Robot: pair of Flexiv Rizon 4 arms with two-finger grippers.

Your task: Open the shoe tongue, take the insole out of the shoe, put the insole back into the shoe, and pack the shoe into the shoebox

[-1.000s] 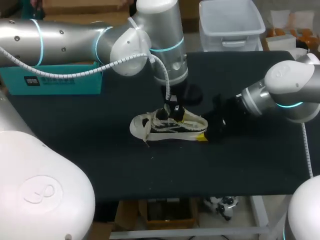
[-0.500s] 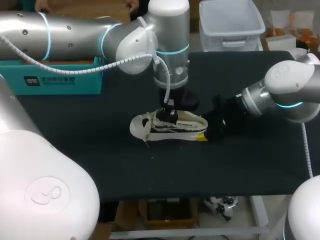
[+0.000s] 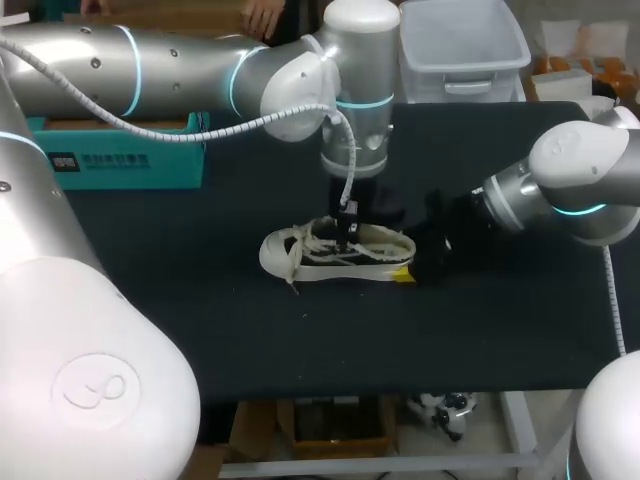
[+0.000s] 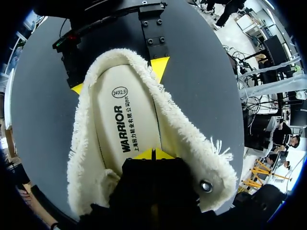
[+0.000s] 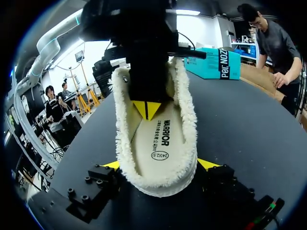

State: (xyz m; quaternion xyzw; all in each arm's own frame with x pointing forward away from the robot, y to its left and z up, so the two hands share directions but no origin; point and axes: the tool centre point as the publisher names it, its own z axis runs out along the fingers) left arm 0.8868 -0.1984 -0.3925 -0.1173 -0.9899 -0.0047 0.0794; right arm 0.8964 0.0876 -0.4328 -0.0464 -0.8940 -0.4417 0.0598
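Note:
A white fleece-lined shoe lies on its sole mid-table, toe toward my left side, laces loose. Its cream insole sits inside. My left gripper comes straight down into the shoe's opening, shut, its yellow tips together and resting on the insole about halfway along; from the heel end it shows as left gripper. My right gripper straddles the heel, one yellow finger against each side, holding the shoe. The teal shoebox stands at the back left.
A clear plastic bin stands at the table's back edge, right of middle. The black table top stretches bare in front of the shoe. The left arm's elbow hangs over the back left, above the shoebox.
My left arm has swung to the right and its gripper has sunk from the tongue area deeper into the shoe. The shoe and right arm have kept still.

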